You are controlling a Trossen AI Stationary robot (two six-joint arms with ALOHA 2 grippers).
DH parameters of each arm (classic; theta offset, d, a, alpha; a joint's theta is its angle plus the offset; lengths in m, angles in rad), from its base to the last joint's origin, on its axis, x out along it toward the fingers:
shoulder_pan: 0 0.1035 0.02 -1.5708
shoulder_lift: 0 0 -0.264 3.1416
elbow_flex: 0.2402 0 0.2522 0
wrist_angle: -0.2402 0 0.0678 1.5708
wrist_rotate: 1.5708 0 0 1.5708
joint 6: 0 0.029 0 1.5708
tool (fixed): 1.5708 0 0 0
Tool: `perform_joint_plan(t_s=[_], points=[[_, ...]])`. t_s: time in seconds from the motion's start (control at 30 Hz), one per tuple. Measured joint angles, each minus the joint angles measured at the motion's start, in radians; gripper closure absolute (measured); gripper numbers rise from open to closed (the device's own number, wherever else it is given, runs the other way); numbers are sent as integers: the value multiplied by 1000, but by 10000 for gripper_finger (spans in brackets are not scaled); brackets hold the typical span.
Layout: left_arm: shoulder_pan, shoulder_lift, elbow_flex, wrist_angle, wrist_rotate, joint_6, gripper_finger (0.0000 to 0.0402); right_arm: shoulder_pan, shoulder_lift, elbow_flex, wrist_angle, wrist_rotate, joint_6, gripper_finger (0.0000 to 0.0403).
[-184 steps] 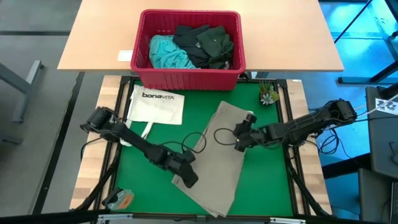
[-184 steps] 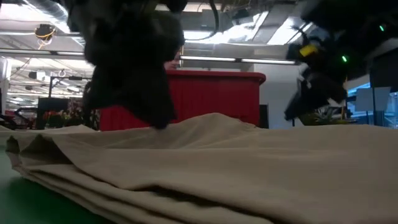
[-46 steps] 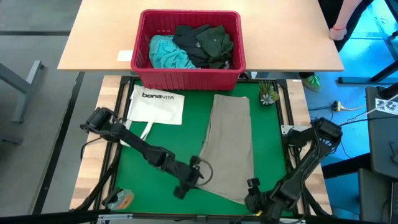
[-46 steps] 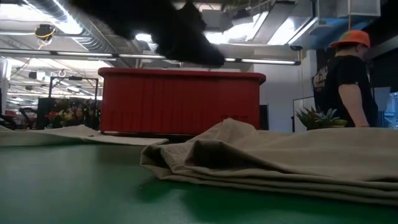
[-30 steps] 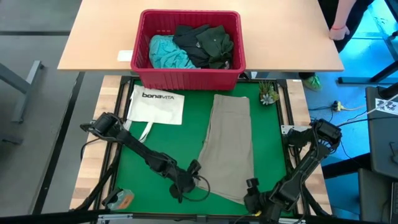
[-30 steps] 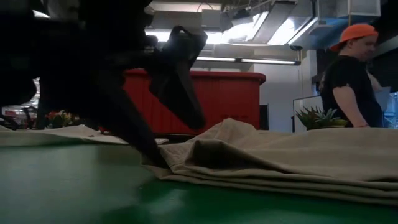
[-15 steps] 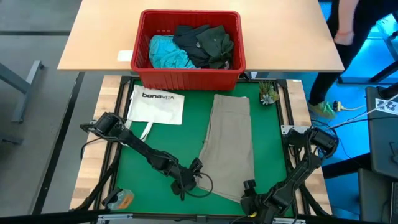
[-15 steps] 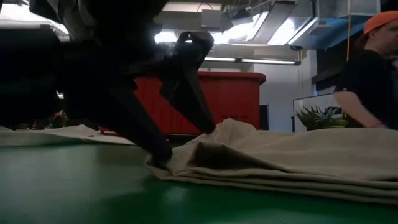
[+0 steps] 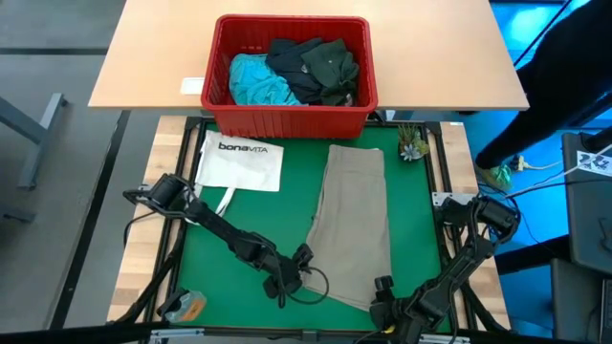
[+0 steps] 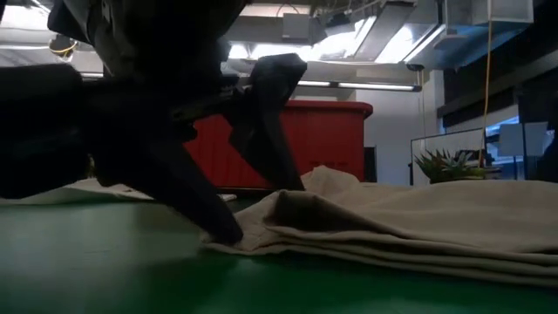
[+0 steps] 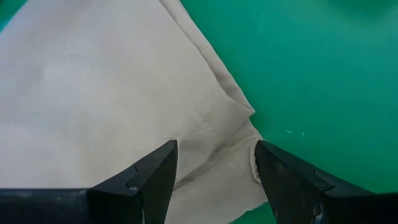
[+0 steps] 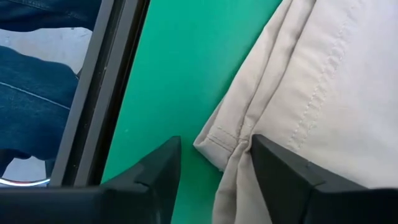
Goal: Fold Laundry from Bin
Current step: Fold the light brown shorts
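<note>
- The khaki-tan garment (image 9: 356,222) lies folded lengthwise on the green mat (image 9: 229,229), bare mat along both long edges.
- The red bin (image 9: 292,117) stands beyond it on the bench (image 9: 153,57), holding the other laundry (image 9: 296,69).
- Left claw (image 9: 287,277), fingers apart, straddles the garment's near left corner.
- Right claw (image 9: 381,304), fingers apart, straddles the near right hem corner.
</note>
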Motion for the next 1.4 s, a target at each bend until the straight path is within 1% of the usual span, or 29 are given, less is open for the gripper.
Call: perform_joint_plan(t_s=[0.1, 0.17, 0.33, 0.43, 0.57, 0.73, 0.8, 1.03, 1.13, 1.2, 1.33, 1.4], points=[[-5, 0, 0, 1, -1, -1, 185, 0, 1, -1, 0, 1, 0, 236], [-16, -5, -1, 7, -21, -4, 185, 0, 1, -1, 0, -1, 0, 247], [-45, -20, 6, 11, -58, -4, 185, 1, 1, -1, 0, -8, 0, 263], [-59, -19, 5, -15, -65, -11, 185, 1, 1, -2, 0, -9, 0, 264], [-71, -19, 5, -41, -102, -67, 185, 1, 1, -2, 0, -11, 0, 263], [-77, -19, 5, -101, -123, -60, 185, 1, 2, -2, 0, -13, 0, 263], [-71, -20, 5, -105, -139, -58, 185, 1, 2, -2, 0, -13, 0, 263], [-25, -14, 6, -97, -129, -64, 190, 1, 2, -2, 0, -10, 0, 263], [-16, -14, 6, -97, -104, -64, 208, 2, 3, -3, 0, -7, 0, 272], [-14, -14, 6, -97, -85, -64, 229, 2, 3, -3, -1, -4, 0, 286], [-25, -14, 6, -95, -80, -74, 293, 2, 3, -3, -6, 5, 0, 331], [-28, -13, 6, -88, -79, -114, 329, 2, 3, -3, -8, 13, 5, 361]])
